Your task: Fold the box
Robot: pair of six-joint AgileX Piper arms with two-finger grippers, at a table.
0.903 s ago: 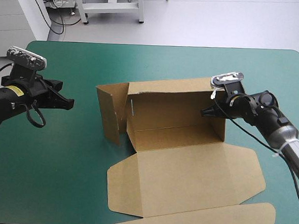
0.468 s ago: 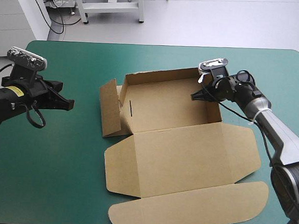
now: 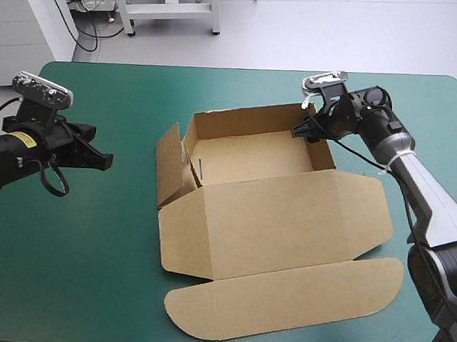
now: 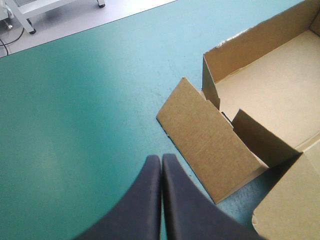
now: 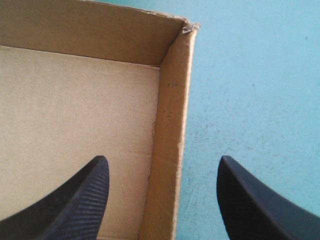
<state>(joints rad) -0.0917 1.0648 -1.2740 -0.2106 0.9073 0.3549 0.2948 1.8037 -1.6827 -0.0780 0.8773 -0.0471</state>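
Observation:
The brown box (image 3: pixel 253 153) stands mid-table as an open tray with its walls up. Its lid (image 3: pixel 280 221) lies flat toward the front edge, ending in a long rounded flap (image 3: pixel 282 302). A side flap (image 3: pixel 167 163) leans outward at the tray's left end. My right gripper (image 3: pixel 308 132) is at the tray's far right corner. In the right wrist view this gripper (image 5: pixel 163 160) is open, and the right wall (image 5: pixel 172 125) runs between its fingers without touching them. My left gripper (image 3: pixel 99 160) hovers left of the box, shut and empty. The left wrist view shows its tips (image 4: pixel 161 159) short of the leaning flap (image 4: pixel 210 145).
Teal-green cover (image 3: pixel 92 248) lies bare around the box on the left and front left. The long flap reaches close to the table's front edge. A white cabinet (image 3: pixel 20 26) and a metal frame stand beyond the far edge.
My right gripper has opened and let go of the box's right wall. Before that it carried the box toward the far edge. The left arm has not moved.

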